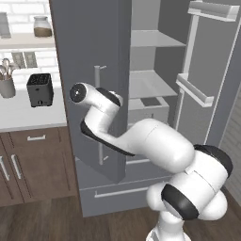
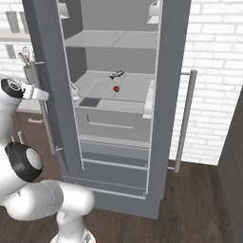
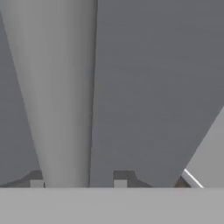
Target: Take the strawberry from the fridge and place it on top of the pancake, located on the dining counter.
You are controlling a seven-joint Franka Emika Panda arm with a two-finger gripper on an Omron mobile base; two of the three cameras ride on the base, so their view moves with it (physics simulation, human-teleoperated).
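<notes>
The fridge (image 2: 114, 118) stands with its doors swung wide. The strawberry (image 2: 116, 88) lies on the middle shelf (image 2: 95, 90) inside. The end effector (image 3: 78, 183) straddles the door handle (image 3: 61, 96), fingers slightly apart on either side of it

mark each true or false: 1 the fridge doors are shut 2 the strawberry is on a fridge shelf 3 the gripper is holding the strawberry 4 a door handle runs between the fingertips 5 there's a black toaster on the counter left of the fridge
1. False. The fridge stands with its doors open and its shelves showing.
2. True. The strawberry lies on a middle shelf.
3. False. The gripper is at the door handle, away from the berry.
4. True. The hand view shows the bar between the fingertips.
5. True. The black toaster sits on the counter.
</notes>
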